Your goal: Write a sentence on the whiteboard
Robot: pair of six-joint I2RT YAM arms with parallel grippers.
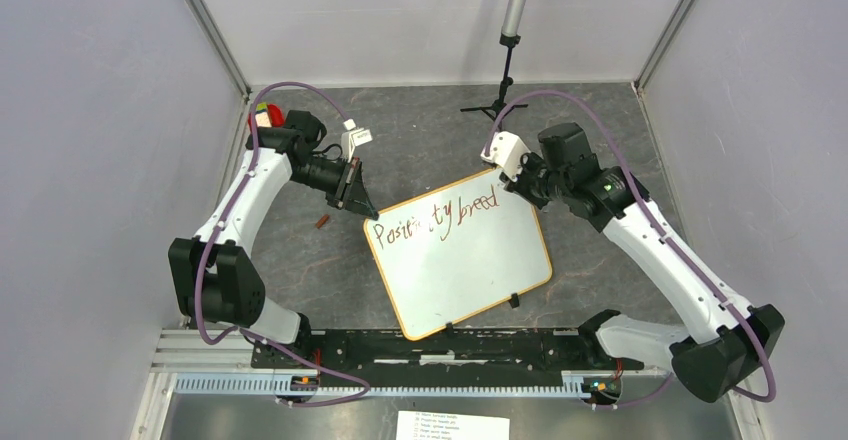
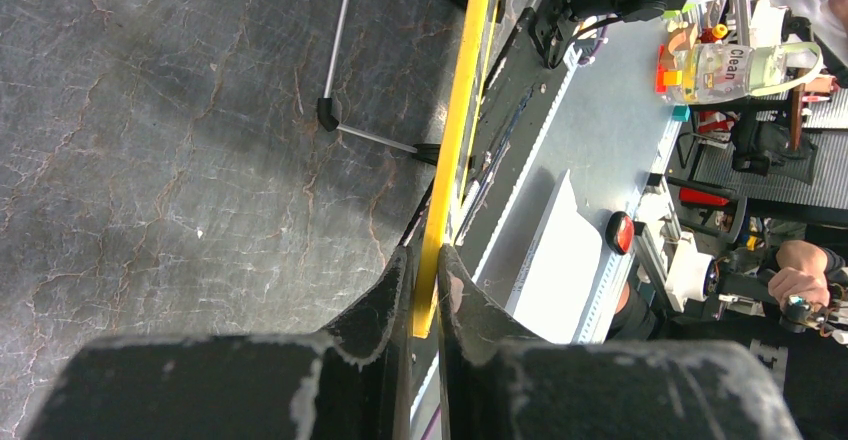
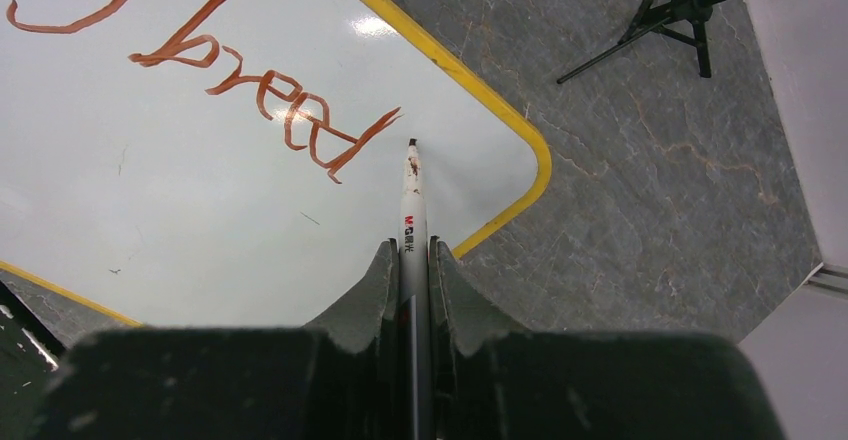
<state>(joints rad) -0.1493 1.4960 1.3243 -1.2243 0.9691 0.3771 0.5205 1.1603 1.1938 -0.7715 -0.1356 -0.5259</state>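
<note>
Right gripper (image 3: 410, 252) angles marker (image 3: 411, 195) toward whiteboard (image 3: 200, 220) — tip beside the sentence (image 3: 275, 100).

— What sort of place is this?
— A robotics lab, a test cell. A left arm (image 1: 245, 195) and a right arm (image 1: 670, 250) are bolted to an aluminium rail (image 1: 200, 345) at the edge of a grey stone-look worktop (image 1: 300, 260), boxed in by 3 plain pale panels (image 1: 100, 110).
— Anything else?
— A tripod stand (image 1: 516, 5) at the back. Past the rail there is a spray bottle (image 2: 735, 68) marked "Clean" and a red button (image 2: 621, 232).
</note>
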